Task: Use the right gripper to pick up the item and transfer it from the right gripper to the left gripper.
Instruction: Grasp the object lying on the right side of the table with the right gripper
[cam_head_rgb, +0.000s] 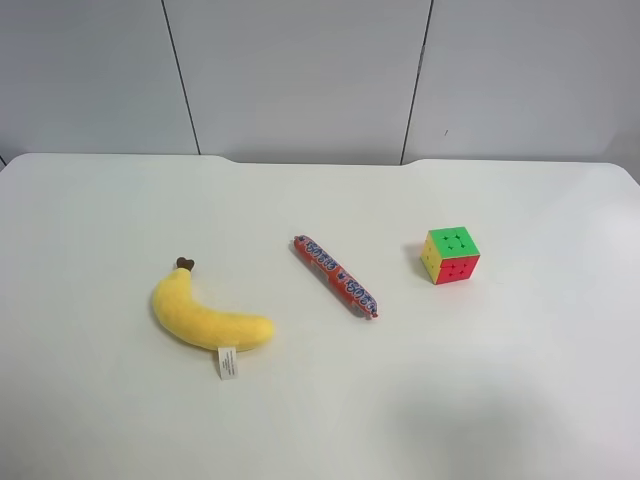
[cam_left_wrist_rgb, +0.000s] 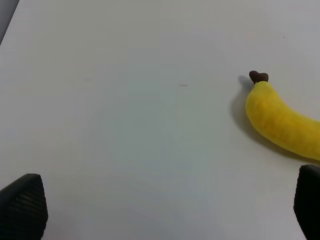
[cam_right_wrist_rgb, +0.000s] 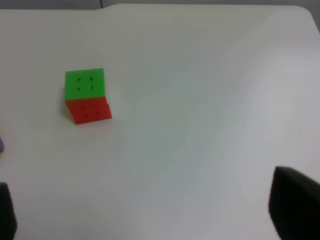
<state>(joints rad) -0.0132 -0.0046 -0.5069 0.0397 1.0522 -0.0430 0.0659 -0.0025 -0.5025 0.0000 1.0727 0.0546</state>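
Note:
The puzzle cube (cam_head_rgb: 450, 255) sits on the white table (cam_head_rgb: 520, 380), green face up, with red and yellow sides showing. In the right wrist view the cube (cam_right_wrist_rgb: 87, 96) lies well ahead of my right gripper (cam_right_wrist_rgb: 150, 216) and off to one side. The two black fingertips (cam_right_wrist_rgb: 294, 206) stand far apart at the frame's corners, open and empty. My left gripper (cam_left_wrist_rgb: 165, 210) is also open and empty, with its fingertips (cam_left_wrist_rgb: 22, 206) far apart; it is near the plush banana, far from the cube. Neither arm shows in the exterior high view.
A yellow plush banana (cam_head_rgb: 205, 315) with a white tag lies at the exterior high view's left; it also shows in the left wrist view (cam_left_wrist_rgb: 280, 117). A red candy stick (cam_head_rgb: 335, 275) lies diagonally between the banana and the cube. A grey panelled wall stands behind the table.

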